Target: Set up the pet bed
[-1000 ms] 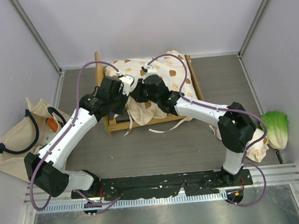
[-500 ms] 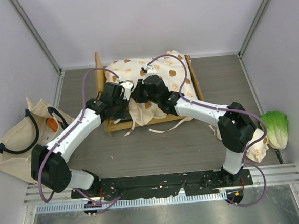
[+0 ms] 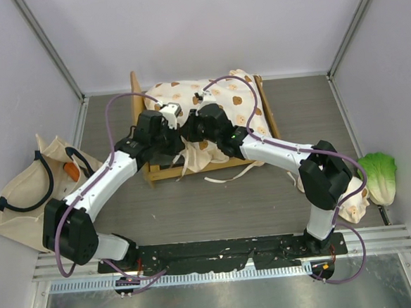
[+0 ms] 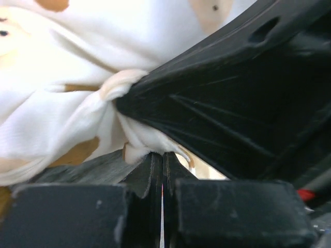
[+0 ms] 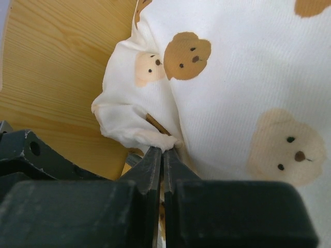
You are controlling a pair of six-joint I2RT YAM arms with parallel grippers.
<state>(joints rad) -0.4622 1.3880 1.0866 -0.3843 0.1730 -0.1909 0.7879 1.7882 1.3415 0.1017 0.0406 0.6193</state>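
Observation:
The pet bed's light-wood frame (image 3: 152, 173) stands at the back middle of the table, with the cream bear-print cushion (image 3: 224, 102) rumpled across it. Its front left corner is bunched up and hangs over the front rail. My left gripper (image 3: 179, 133) and right gripper (image 3: 188, 131) meet tip to tip over that corner. In the left wrist view the left gripper (image 4: 163, 155) is shut, with a fold of the cushion (image 4: 62, 113) pinched at its tips. The right gripper (image 5: 164, 151) is shut on a wad of the cushion corner (image 5: 135, 129) beside the wooden headboard (image 5: 57, 77).
A beige tote bag (image 3: 22, 198) with black handles lies at the left wall. A green lettuce toy (image 3: 378, 173) lies at the right wall, and a small bear-print pillow (image 3: 355, 203) lies beside it. Loose cushion ties (image 3: 228, 175) trail on the table in front of the bed.
My left arm has shifted its elbow and wrist a little while its gripper stayed at the cushion corner. The fabric hanging over the front rail looks about the same. The right arm has barely moved.

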